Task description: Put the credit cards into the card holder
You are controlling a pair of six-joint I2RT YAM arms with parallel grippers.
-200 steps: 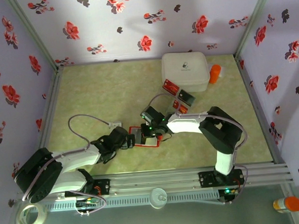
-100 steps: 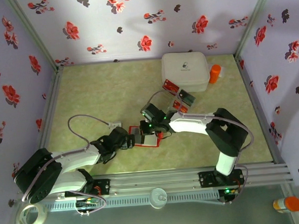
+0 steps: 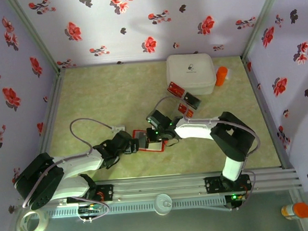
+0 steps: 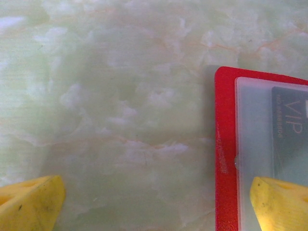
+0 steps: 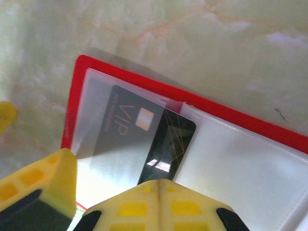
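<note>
The dark card [image 5: 168, 139] lies half veiled under the cloudy pocket of the wallet [image 5: 240, 154], its lower end hidden behind the yellow fingers [image 5: 163, 207], and the wallet is cut off at the right edge.

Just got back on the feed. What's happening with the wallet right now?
The right gripper is shut on a dark VIP card, which sits partway inside a clear pocket of the open red card holder, with one end out. The left gripper is open and straddles the holder's left edge, one finger over the pocket. More credit cards lie on the table by the white box.
</note>
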